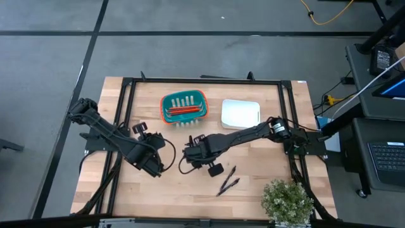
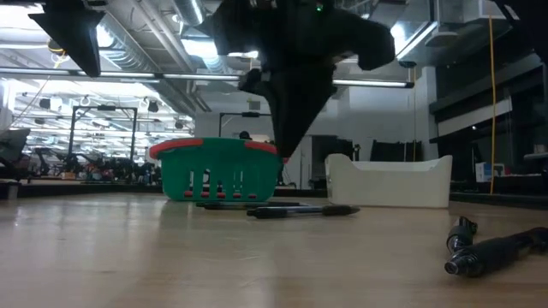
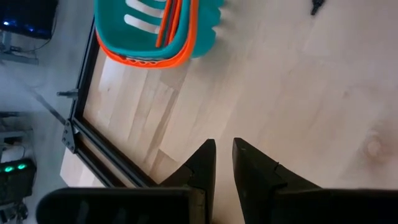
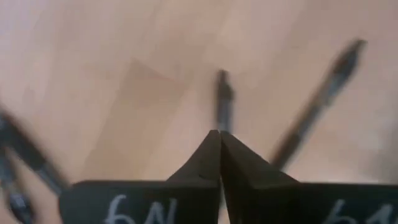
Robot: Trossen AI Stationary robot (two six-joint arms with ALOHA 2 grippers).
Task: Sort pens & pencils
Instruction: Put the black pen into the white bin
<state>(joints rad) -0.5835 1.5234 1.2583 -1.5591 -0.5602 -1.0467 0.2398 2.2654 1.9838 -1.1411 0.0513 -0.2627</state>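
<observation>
The right gripper [image 4: 220, 144] had its fingers pinched shut on nothing, above one pen [image 4: 223, 99] lying straight ahead on the tabletop [image 4: 124, 74], it could easily slip free when lifted.

a grey floor [image 1: 50, 69] with dark seam lines fills the upper and left part of the high view, and a yellow cable [image 1: 326, 16] loops across it at the upper right. at the right edge stands a dark desk [image 1: 380, 136] with a keyboard [image 1: 387, 156]. in the low view, long ceiling lights [image 2: 128, 77] and exposed ducts [image 2: 141, 38] run across the upper left.
</observation>
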